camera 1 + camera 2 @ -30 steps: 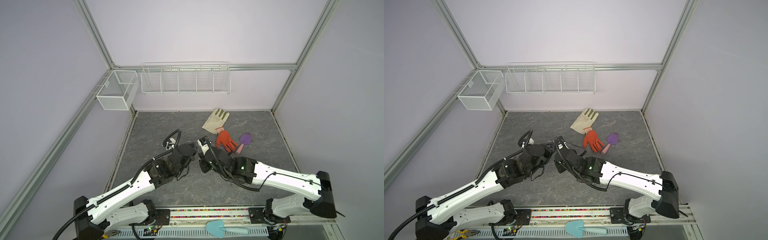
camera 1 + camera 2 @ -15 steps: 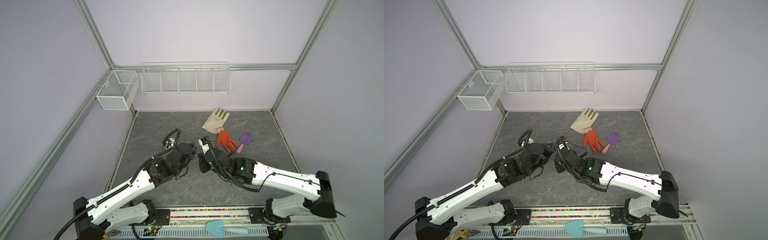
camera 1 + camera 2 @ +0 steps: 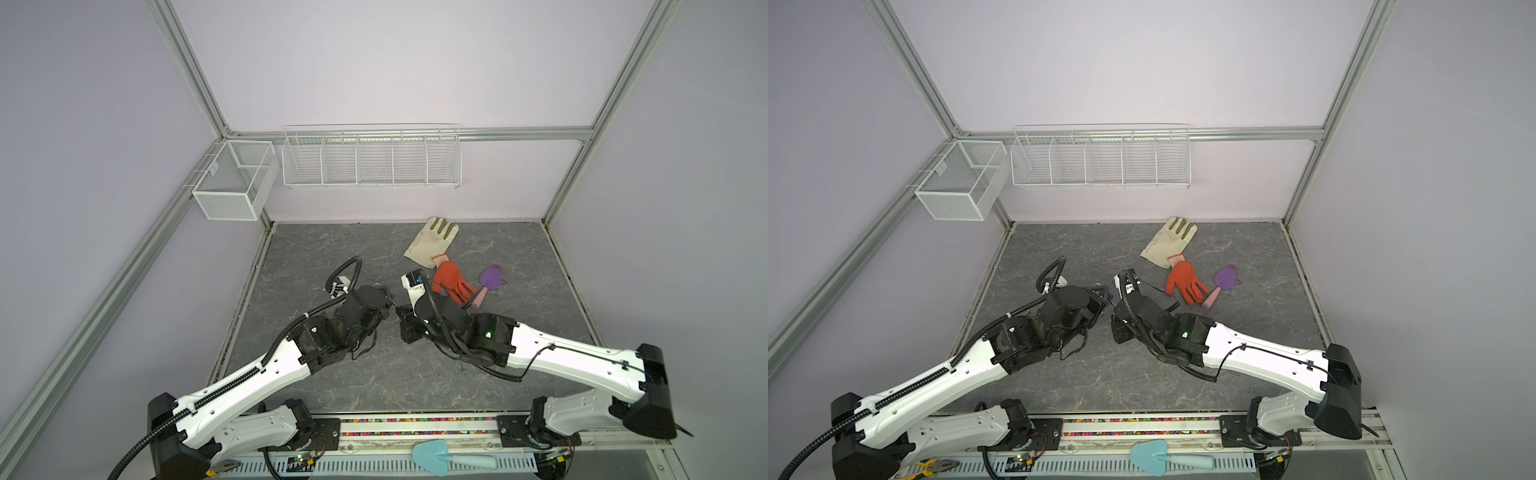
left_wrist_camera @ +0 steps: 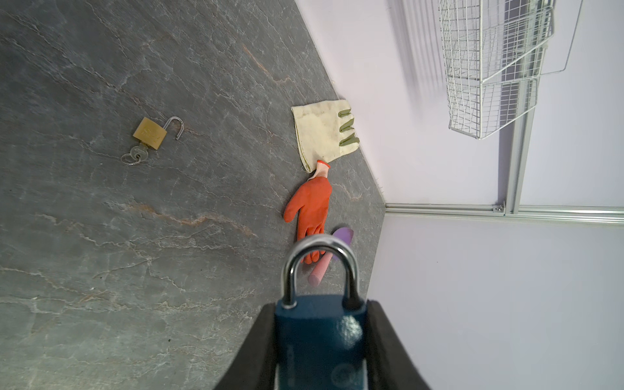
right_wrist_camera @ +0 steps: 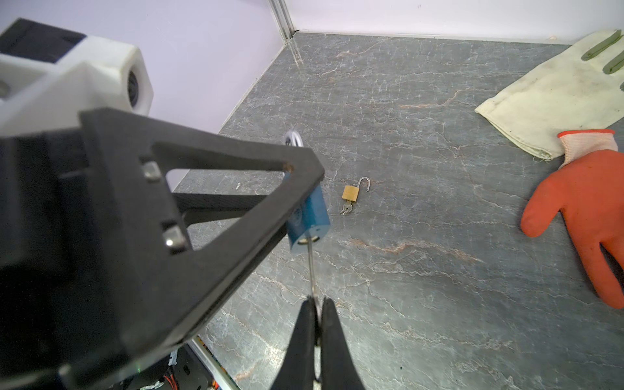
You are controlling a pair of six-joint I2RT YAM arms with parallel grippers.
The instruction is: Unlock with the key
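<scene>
**A:** What has moved since a second ago?

**B:** Almost nothing. Both arms sit where they were, wrists nearly meeting over the middle of the counter; only the right one has turned slightly.

**A:** Start at the pincers, then.

**B:** The left pincer (image 4: pixel 320 314) is part closed, its black pads clamped on the flat sides of a blue-painted metal padlock (image 4: pixel 319 337). The right pincer (image 5: pixel 316 304) is pinched almost shut on a thin silver key (image 5: pixel 311 270), seen edge-on as a narrow blade.

**A:** And the key is where?

**B:** Its tip reaches the brass-coloured keyway (image 5: pixel 309 239) in the padlock's base. How deep it sits I cannot tell.

**A:** Is it unlocked?

**B:** I judge not. The rounded, polished steel shackle (image 4: pixel 319 250) has both legs seated in the body. Lock and key are held and lined up; what is left is seating the key, turning it and freeing the shackle.

**A:** What lies further out?

**B:** A small brass padlock (image 4: pixel 149 132) lies on the grey marbled counter (image 4: pixel 135 270), well apart, with its shackle swung open and its own key in it. Near the back wall a cream canvas glove (image 4: pixel 324 135) touches the cuff of an orange rubber-coated glove (image 4: pixel 310 206). Just beside that is a purple trowel (image 4: pixel 342 236) with a pink handle.
</scene>
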